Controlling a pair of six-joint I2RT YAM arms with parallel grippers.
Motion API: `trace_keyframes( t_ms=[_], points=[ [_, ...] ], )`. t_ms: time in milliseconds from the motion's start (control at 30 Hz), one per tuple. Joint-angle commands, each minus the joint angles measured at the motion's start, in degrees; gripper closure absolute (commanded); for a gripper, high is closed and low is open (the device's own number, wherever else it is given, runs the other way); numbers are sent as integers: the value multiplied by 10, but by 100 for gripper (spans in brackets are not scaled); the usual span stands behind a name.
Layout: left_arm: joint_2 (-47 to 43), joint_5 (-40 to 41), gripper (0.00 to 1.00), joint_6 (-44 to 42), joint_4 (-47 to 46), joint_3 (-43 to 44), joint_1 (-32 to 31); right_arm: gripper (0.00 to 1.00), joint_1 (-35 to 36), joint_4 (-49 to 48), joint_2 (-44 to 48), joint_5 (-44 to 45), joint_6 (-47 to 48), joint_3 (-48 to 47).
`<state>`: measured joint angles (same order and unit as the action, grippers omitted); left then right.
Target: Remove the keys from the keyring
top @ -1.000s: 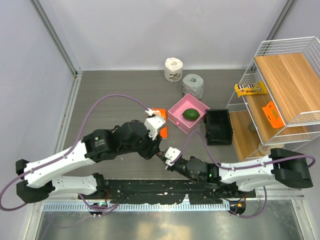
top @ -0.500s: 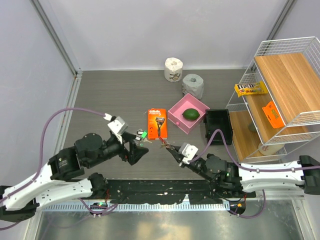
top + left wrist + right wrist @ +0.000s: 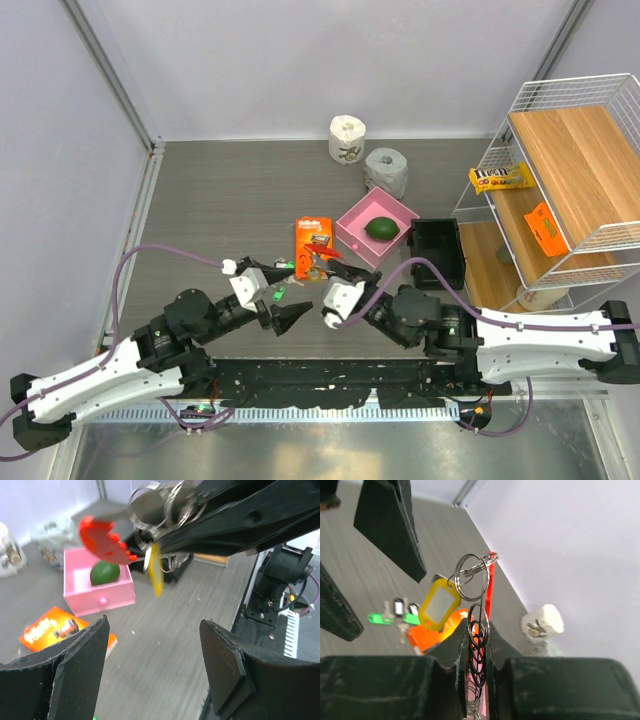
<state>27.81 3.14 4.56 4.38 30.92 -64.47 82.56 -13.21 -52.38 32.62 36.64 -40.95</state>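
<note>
Jaws of the right gripper (image 3: 476, 627) are pinched tight on the silvery chain of the keyring (image 3: 490, 582), and the links run up out of the narrow slit between them. Above the fingertips the red loop stands edge-on and upright. Two steel split rings hang at its top, and a yellow tag (image 3: 439, 604) dangles from them to the left. The bundle is held in the air over the near end of the orange razor box (image 3: 312, 235), around the middle of the table (image 3: 220, 200) and somewhat toward its near edge.

The left gripper (image 3: 154, 630) faces it from the left with its jaws spread wide and nothing between them. It is close to the hanging tag but not touching it.

Down on the table lie loose keys (image 3: 400, 611), two with green tags and two with black-and-white tags, just left of the razor box. Farther toward the right edge sits a pink box (image 3: 100, 592) with a green fruit (image 3: 104, 573) inside.
</note>
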Motion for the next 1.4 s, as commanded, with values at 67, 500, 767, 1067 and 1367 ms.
trace_keyframes(
  t_ms=[67,500,767,1067,1367],
  points=[
    [-20,-17,21,-111,-214,-49,0,95,4,65,-50,44,150,-93],
    [28,17,23,-167,-260,-33,0,95,3,74,-46,-8,164,-117],
    [34,3,27,-160,-237,-15,1,95,3,95,-28,-31,149,-114],
    [33,-16,28,-143,-184,5,1,95,4,114,-26,-40,141,-117],
    [55,27,55,-98,-170,16,1,95,3,109,-26,-43,139,-118]
  ],
)
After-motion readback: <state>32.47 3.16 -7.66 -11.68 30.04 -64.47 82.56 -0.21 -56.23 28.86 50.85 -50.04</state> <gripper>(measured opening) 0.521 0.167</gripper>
